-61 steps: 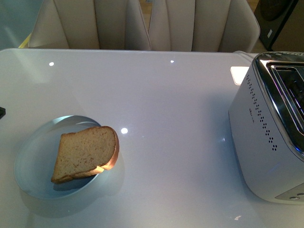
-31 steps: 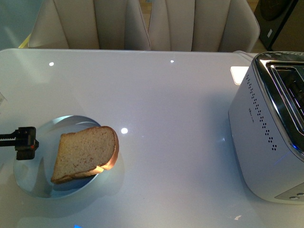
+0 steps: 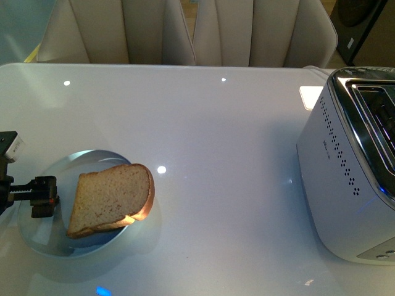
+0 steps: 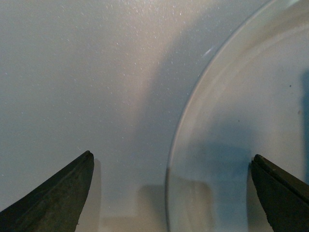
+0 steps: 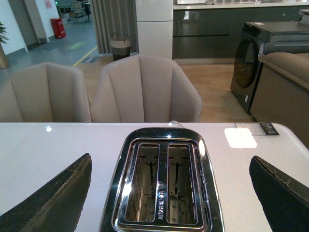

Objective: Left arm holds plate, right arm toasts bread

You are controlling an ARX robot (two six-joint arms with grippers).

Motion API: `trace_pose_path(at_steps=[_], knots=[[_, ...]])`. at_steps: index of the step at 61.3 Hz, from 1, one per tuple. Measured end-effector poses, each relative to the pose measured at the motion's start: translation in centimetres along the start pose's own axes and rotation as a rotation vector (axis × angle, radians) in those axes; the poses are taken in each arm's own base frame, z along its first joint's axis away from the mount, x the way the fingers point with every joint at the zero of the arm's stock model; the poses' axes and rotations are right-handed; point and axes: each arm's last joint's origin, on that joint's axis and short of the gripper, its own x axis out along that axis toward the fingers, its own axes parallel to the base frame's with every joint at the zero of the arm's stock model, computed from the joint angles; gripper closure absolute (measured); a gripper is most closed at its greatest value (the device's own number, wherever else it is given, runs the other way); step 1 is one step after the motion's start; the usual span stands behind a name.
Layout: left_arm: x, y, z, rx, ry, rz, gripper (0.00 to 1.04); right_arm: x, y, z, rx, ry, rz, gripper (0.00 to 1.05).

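1. Since half a second ago, the left gripper [image 3: 44, 198] has pushed further in from the left edge and now sits over the near-left rim of the plate [image 3: 37, 237]; plate and bread have not shifted.
2. We see the bread [image 3: 111, 198] lying on the plate at the near-left of the table [image 3: 234, 123]. Its rounded top points right and slightly away, and that end overhangs the plate's right rim.
3. We read its long axis as running from near-left to far-right, roughly towards the toaster [image 3: 345, 166].
4. In the left wrist view the jaws stand wide apart and hold nothing. One is over bare table and the other over the plate, with the rim curving between them.
5. So the rim already lies inside the claw's gap, and we judge that a descent and a close would pinch it. We cannot tell how high the jaws are above it.
6. The bread lies just to the right of the left gripper, apart from it.
7. The right gripper [image 5: 171, 193] is out of the front view. Its own camera shows its jaws spread apart above the toaster's empty slots [image 5: 166, 183].
8. We judge the right arm is the farther one, so it has the long reach across to the bread.
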Motion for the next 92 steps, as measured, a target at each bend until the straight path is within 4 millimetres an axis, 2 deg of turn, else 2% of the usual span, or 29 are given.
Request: trace_pose_path(at_steps=[23,26,30,50,72,82,92], knots=[[0.1,-0.1,0.2,-0.044,0.024,-0.032,0.82,0.0,0.0,0.0,0.000,0.000,0.000,0.09],[0.1,0.0,0.3,-0.069,0.028,-0.047,0.92,0.0,0.0,0.0,0.000,0.000,0.000,0.09],[0.1,0.2,0.4,-0.105,0.031,-0.067,1.00,0.0,0.0,0.0,0.000,0.000,0.000,0.09],[-0.6,1.2,0.6,-0.279,0.053,-0.142,1.01,0.0,0.0,0.0,0.000,0.000,0.000,0.09],[-5.0,1.8,2.2,-0.348,-0.008,-0.193,1.01,0.0,0.0,0.0,0.000,0.000,0.000,0.09],[-8.0,0.5,3.8,-0.336,-0.041,-0.247,1.01,0.0,0.0,0.0,0.000,0.000,0.000,0.09],[-11.5,-2.6,5.7,-0.305,-0.066,-0.323,1.01,0.0,0.0,0.0,0.000,0.000,0.000,0.09]])
